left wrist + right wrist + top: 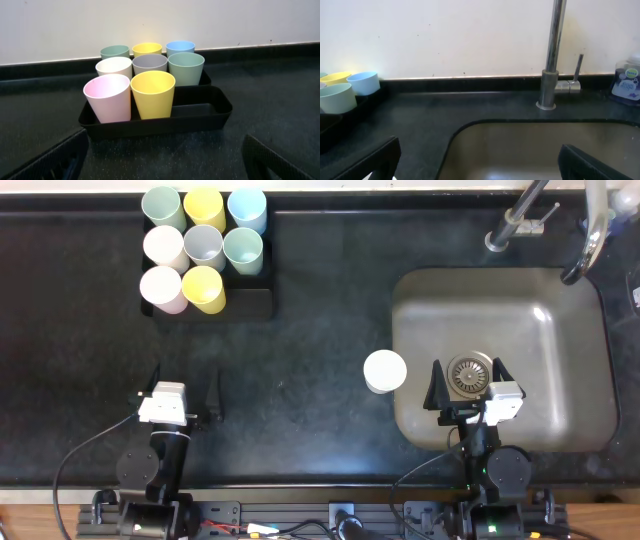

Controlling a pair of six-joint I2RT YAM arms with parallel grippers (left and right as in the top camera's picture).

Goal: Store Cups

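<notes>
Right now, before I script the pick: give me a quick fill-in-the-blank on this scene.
1. The tray holds ___ cups.
2. The white cup stands on the counter beside the ___.
3. The left tool and right tool are both ___.
Missing words: eight; sink; open.

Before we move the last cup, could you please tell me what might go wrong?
The white cup stands at the rim of the sink; a glancing approach by the right hand could tip it in. The tray has one free slot, beside the front yellow cup, so a tilted placement could knock that neighbour.
</notes>
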